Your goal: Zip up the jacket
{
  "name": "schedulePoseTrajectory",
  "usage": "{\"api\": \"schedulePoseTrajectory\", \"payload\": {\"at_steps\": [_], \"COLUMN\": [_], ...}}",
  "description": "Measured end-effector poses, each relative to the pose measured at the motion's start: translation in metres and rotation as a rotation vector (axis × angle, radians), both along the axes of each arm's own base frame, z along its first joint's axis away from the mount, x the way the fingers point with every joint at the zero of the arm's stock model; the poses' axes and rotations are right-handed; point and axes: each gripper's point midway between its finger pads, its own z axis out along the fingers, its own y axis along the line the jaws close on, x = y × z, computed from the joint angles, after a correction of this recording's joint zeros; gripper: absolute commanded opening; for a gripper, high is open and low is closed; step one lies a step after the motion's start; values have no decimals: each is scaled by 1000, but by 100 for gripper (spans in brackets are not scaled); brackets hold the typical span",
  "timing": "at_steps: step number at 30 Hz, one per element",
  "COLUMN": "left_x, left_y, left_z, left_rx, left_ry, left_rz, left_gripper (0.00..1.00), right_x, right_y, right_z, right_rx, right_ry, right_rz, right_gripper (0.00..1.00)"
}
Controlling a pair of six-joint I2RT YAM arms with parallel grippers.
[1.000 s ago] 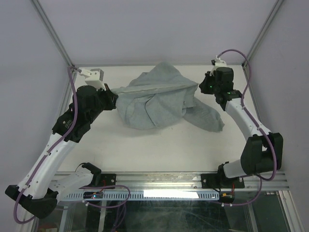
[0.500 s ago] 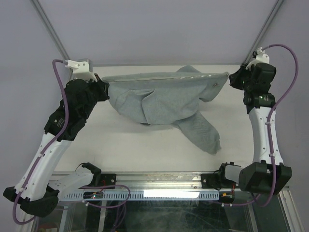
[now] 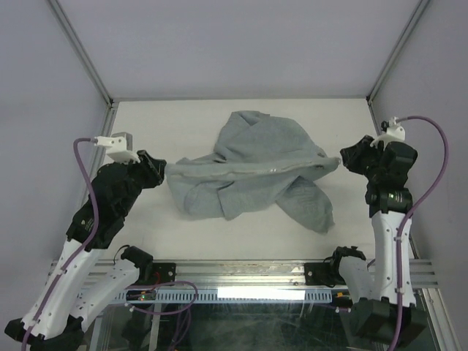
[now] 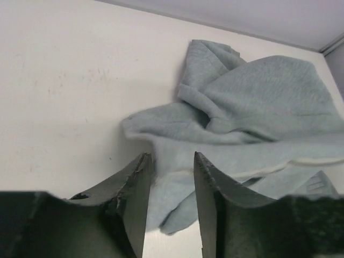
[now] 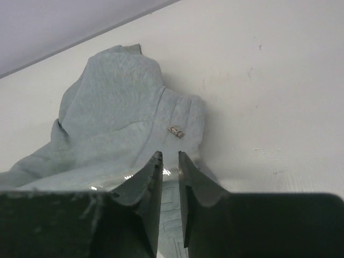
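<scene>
The pale grey-green jacket (image 3: 252, 164) lies rumpled on the white table, its zipper edge stretched in a line between the two grippers. My left gripper (image 3: 158, 168) is at the jacket's left end. In the left wrist view its jaws (image 4: 170, 161) stand apart, with the jacket (image 4: 252, 107) showing loose between and beyond them. My right gripper (image 3: 344, 159) is at the jacket's right corner. In the right wrist view its jaws (image 5: 167, 157) are nearly closed on the jacket's zipper edge (image 5: 107, 118). A small metal zipper pull (image 5: 176, 131) lies on the fabric just beyond the fingertips.
One sleeve (image 3: 311, 205) trails toward the near right. The enclosure's walls and metal posts (image 3: 82, 55) ring the table (image 3: 175, 124). A metal rail (image 3: 256, 272) runs along the near edge by the arm bases.
Both arms have drawn back toward the near edge. The jacket, held up and stretched wide half a second ago, now sags at its zipper edge in the air between the grippers, and the left jaws have opened.
</scene>
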Motion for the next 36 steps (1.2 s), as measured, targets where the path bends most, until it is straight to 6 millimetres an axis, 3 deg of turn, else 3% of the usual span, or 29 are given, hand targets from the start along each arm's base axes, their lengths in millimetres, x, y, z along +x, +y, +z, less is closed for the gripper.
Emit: {"api": "schedulePoseTrajectory", "payload": {"at_steps": [3,8,12,16,20,29,36], "left_x": [-14,-31,-42,-55,-69,-66,-66], "left_y": [7,22,33,48,66,86,92], "left_z": [0,27,42,59,72,43,48], "left_rx": [-37,-86,-89,-102,-139,-148,-158], "left_ry": [-34,-152,-225,-311,-427,-472,-488], "left_rz": [11,40,63,101,162,277,313], "left_gripper": [54,83,94,99,99,99,99], "right_x": [-22,-47,-69,-92,-107,-114,-110], "right_y": [4,4,2,2,-2,-10,-6], "right_z": [5,33,56,64,56,52,48], "right_rx": [1,-23,-56,-82,-97,-108,-110], "right_ry": [-59,-185,-304,-412,-463,-491,-473], "right_rz": [-10,-40,-81,-116,-158,-211,-180], "right_gripper": [51,78,98,99,99,99,99]}}
